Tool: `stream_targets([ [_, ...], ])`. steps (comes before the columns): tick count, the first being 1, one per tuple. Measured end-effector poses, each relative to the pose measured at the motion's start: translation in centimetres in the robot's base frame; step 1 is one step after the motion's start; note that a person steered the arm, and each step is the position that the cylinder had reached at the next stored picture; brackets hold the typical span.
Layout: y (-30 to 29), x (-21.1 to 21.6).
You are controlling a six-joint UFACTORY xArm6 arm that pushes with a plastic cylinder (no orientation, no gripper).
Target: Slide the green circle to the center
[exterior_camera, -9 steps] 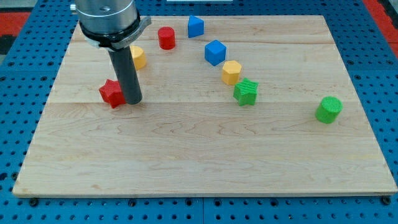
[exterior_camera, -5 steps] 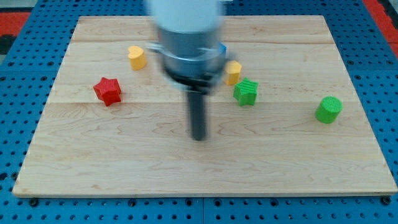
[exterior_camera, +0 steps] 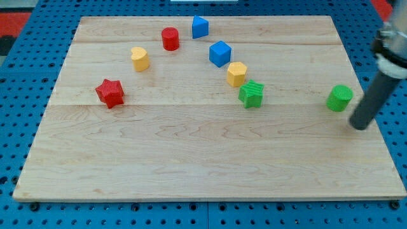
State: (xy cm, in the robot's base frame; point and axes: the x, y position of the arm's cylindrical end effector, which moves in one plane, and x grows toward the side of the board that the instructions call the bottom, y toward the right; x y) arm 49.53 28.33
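The green circle [exterior_camera: 339, 98] is a short green cylinder near the right edge of the wooden board [exterior_camera: 191, 159]. My tip [exterior_camera: 360, 126] rests on the board just right of and below the green circle, a small gap apart from it. The dark rod rises from the tip toward the view's upper right.
A green star [exterior_camera: 251, 94] sits right of the board's middle, with a yellow hexagon [exterior_camera: 236, 74] and a blue cube [exterior_camera: 220, 53] above it. A blue block [exterior_camera: 200, 27], a red cylinder [exterior_camera: 170, 39], a yellow block [exterior_camera: 140, 58] and a red star [exterior_camera: 110, 93] lie toward the top left.
My tip has swept from beside the red star, across the middle of the board, to the right edge beside the green circle. The green circle now sits slightly higher. The red star shifted slightly left.
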Motion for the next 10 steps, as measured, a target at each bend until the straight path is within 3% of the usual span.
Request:
stream_targets([
  [1,2.0,-6.0],
  [2,0.4,-7.3],
  [3,-9.1,-6.9],
  [4,-12.3,-3.6],
  [5,-7.4,-4.6],
  [6,-10.0,-0.7],
  [8,-22.4,0.7],
  [9,-21.0,3.0],
  [10,-26.5,-0.5],
])
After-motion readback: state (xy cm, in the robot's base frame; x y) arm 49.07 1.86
